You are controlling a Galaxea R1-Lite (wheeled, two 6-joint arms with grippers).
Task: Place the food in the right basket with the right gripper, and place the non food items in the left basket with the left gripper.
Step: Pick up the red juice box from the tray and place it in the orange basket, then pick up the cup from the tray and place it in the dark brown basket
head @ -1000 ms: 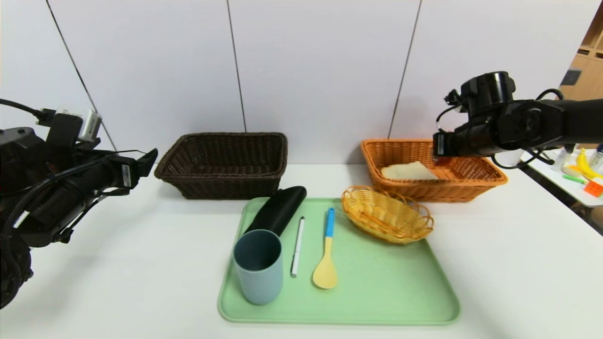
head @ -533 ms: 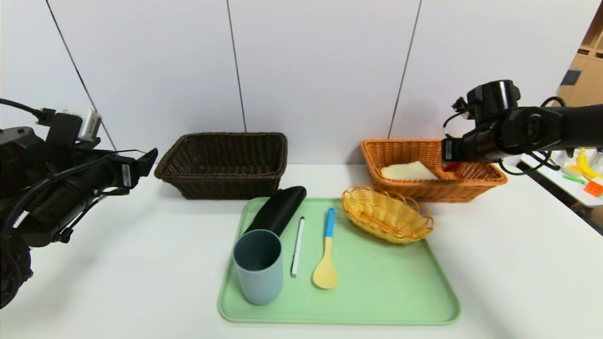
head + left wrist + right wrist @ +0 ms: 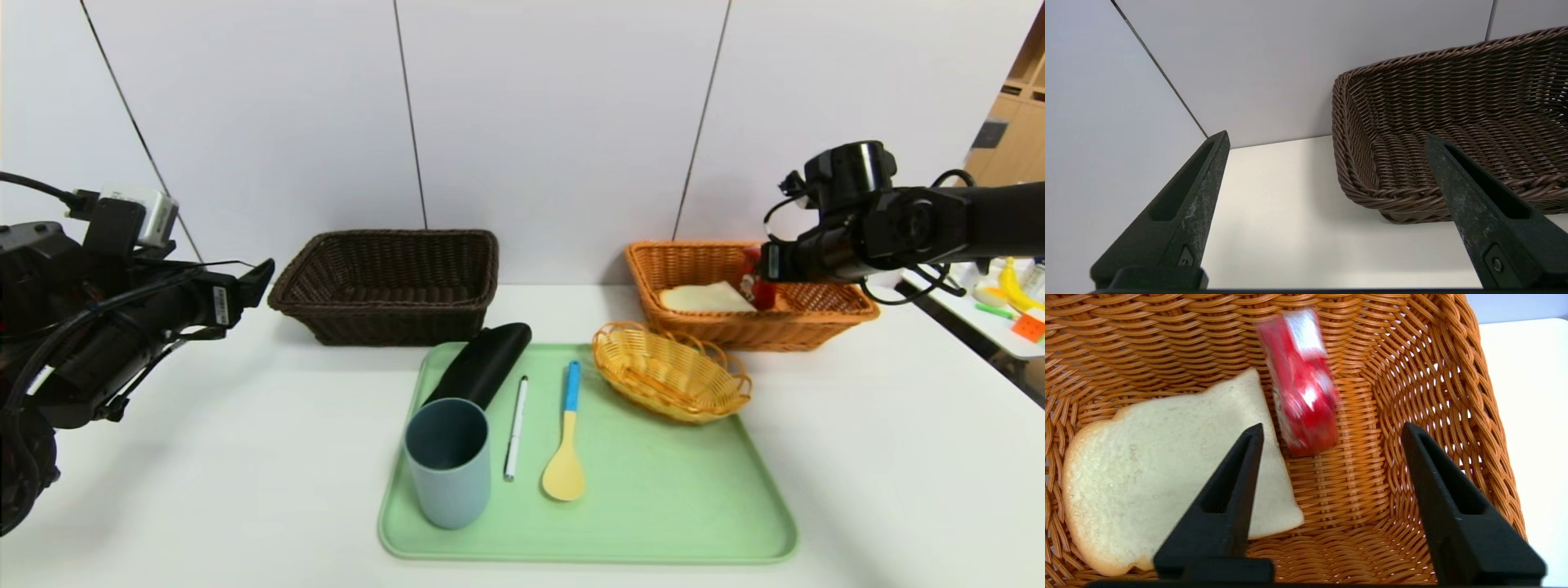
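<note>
Red and blurred, your drink carton (image 3: pixel 1300 381) sits free inside the orange-tan wicker basket (image 3: pixel 824 322), beside the slice of bread (image 3: pixel 1167 465) that lies flat on the basket floor; you cannot tell whether the carton touches the weave. Your right gripper (image 3: pixel 1331 433) hangs above them with its jaws spread apart and nothing between them. On the green tray (image 3: pixel 653 506) you have the grey-blue cup (image 3: pixel 448 462), the black case (image 3: pixel 483 363), the white pen (image 3: pixel 515 426), the yellow spoon with its blue handle (image 3: pixel 565 437) and a small oval yellow basket (image 3: pixel 669 371). Your left gripper (image 3: pixel 1327 143) hovers near the dark brown basket (image 3: pixel 392 286), jaws wide and holding nothing.
</note>
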